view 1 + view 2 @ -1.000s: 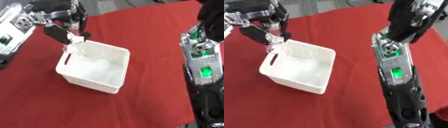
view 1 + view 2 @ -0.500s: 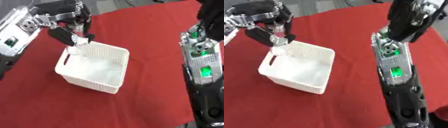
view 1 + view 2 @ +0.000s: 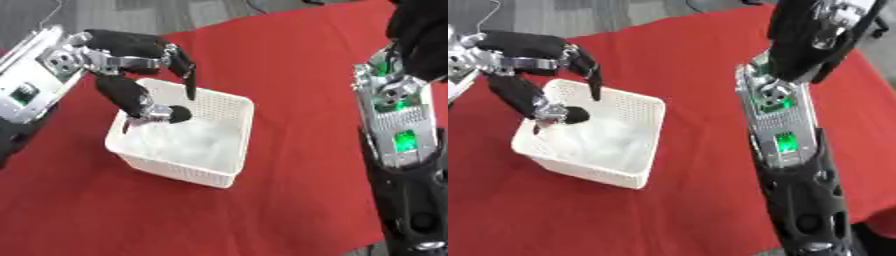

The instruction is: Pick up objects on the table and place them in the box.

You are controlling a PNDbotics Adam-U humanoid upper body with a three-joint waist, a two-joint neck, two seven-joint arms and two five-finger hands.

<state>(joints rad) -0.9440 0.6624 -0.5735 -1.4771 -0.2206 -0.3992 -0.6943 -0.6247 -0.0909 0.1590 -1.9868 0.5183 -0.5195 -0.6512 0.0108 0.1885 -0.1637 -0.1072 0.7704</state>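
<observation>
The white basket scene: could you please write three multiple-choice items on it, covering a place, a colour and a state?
1. Where is the left robot hand?
A. over the white basket
B. at the table's near edge
C. on the right forearm

2. What colour is the tablecloth?
A. blue
B. red
C. green

3. How are the left robot hand's fingers?
A. curled round a bottle
B. spread open, holding nothing
C. flat on the cloth

Answers: 1 A, it hangs above the basket's far left corner; 2 B, red cloth surrounds the basket; 3 B, thumb and fingers stand apart.

Black left hand (image 3: 131, 60), silver joints, green-lit forearm panels.
</observation>
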